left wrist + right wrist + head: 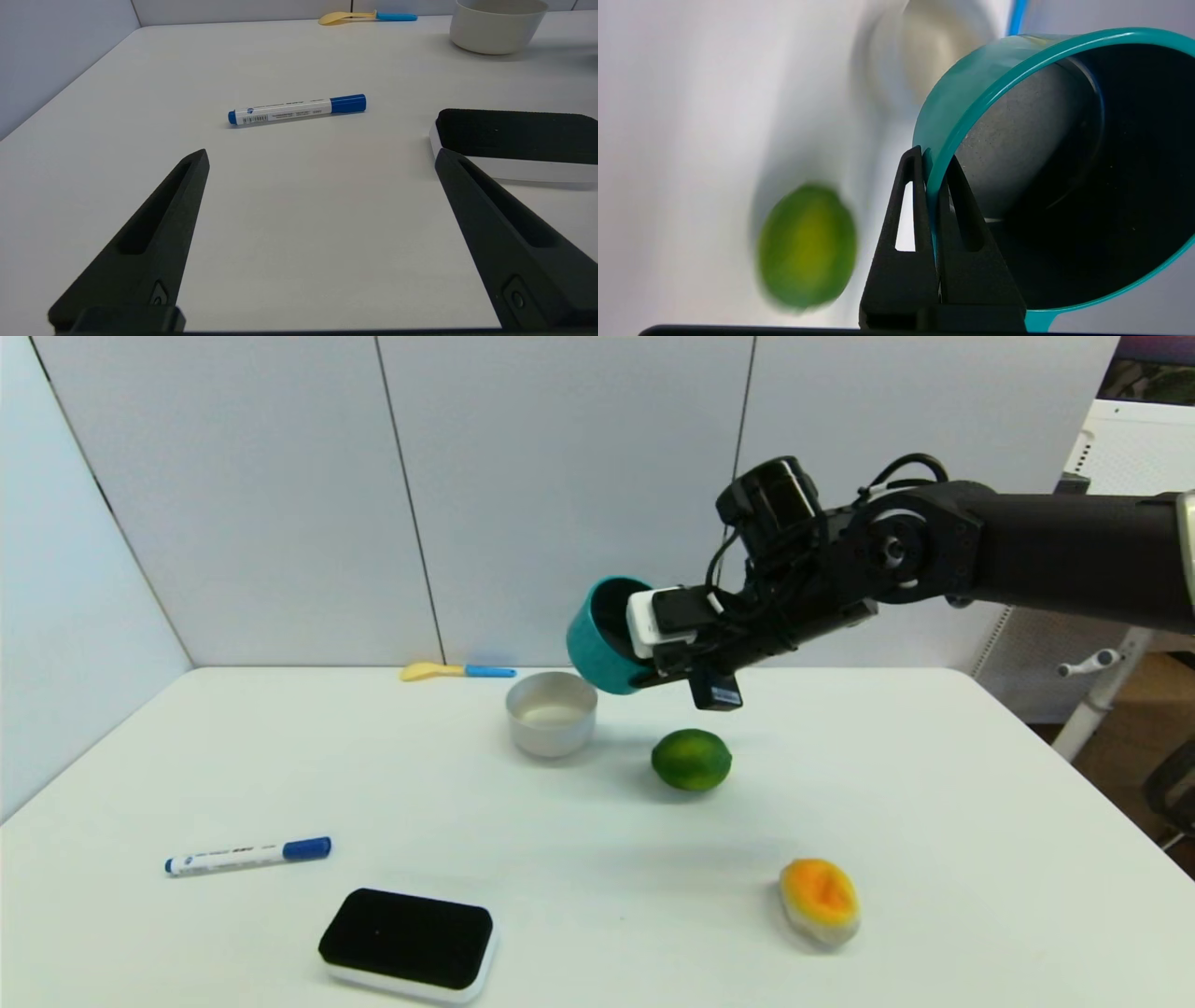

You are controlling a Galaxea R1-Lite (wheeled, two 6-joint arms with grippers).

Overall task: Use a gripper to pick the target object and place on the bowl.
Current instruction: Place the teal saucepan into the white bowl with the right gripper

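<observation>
My right gripper (pixel 644 658) is shut on the rim of the teal saucepan (pixel 597 639) and holds it tilted on its side in the air, just right of and above the off-white bowl (pixel 551 712). In the right wrist view the gripper (pixel 931 161) pinches the saucepan's wall (pixel 971 98), one finger outside and one inside its black interior; the bowl (pixel 934 42) shows blurred beyond. My left gripper (pixel 322 156) is open and empty, low over the near left of the table; the bowl (pixel 497 25) shows far off there.
A green lime (pixel 691 760) lies right of the bowl. An orange melon piece (pixel 820 899) lies near front right. A blue-capped marker (pixel 247 855) and a black eraser (pixel 408 943) lie front left. A yellow spoon with blue handle (pixel 456 670) lies by the back wall.
</observation>
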